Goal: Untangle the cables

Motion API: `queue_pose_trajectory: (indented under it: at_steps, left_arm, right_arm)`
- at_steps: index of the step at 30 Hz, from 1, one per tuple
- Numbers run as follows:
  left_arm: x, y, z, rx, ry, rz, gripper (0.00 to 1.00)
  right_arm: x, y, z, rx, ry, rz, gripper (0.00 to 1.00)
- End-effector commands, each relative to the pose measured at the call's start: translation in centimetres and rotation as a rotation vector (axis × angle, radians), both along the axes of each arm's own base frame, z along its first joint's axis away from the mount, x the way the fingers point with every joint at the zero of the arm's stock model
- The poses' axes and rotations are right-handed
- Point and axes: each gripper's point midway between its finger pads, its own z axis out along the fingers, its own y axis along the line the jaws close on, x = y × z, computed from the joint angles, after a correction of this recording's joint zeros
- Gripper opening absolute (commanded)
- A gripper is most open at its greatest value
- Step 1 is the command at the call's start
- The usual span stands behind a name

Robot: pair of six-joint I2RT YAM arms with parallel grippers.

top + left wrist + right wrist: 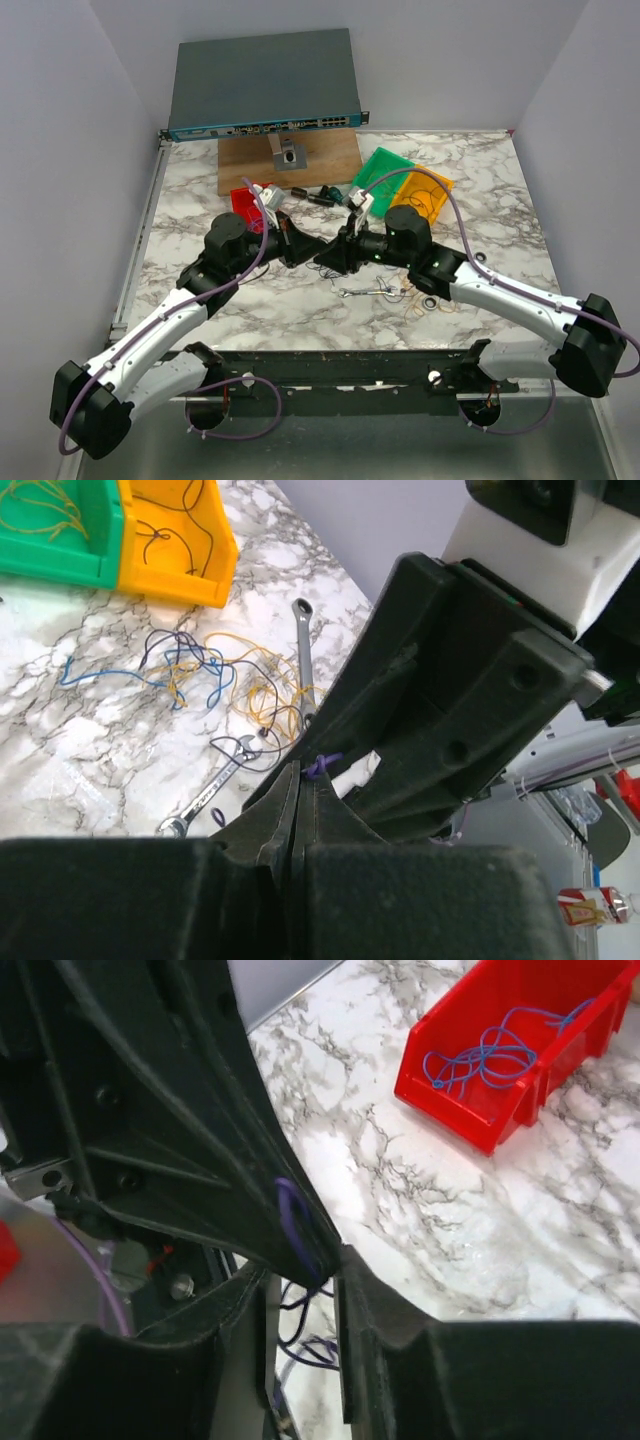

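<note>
Cables (205, 670) near yellow bin (180, 585), against wrench (303, 650)

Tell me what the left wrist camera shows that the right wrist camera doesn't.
Only the left wrist view: a green bin and a yellow bin, a loose tangle of cables on the table, and two wrenches beside it. Only the right wrist view: a red bin holding blue cables. Both: the marble table and a purple strand, pinched in the shut left end effector and passing through the open right end effector.
</note>
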Motion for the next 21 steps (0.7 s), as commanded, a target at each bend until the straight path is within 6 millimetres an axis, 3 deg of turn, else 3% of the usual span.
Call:
queue_pose_trajectory:
  at_steps: [1,2,6,10,15,21]
  left_arm:
    - [-0.8,-0.8,1.8,-0.064,-0.018,-0.064,0.00]
    - [-0.8,-0.9,1.7,-0.063,-0.013,-0.066,0.00]
    - [0.7,0.6,0.9,-0.020,0.027,0.061,0.34]
    - [1.6,2.8,0.4,0.034,0.029,0.170,0.58]
    - [1.9,4.6,-0.8,0.067,0.046,0.258,0.73]
    - [1.5,3.2,-2.9,0.051,0.087,0.194,0.79]
  right_arm:
    - [0.5,0.5,1.2,0.059,-0.027,-0.025,0.10]
    - [0.6,0.4,1.2,0.061,-0.022,-0.036,0.01]
    - [1.9,-0.9,0.9,0.049,-0.018,-0.151,0.01]
    - [4.8,-3.8,-0.5,-0.038,-0.006,-0.387,0.01]
    - [10.4,-8.7,-1.9,-0.161,0.028,-0.742,0.01]
    - [18.3,-14.6,-1.5,-0.070,0.175,-0.939,0.01]
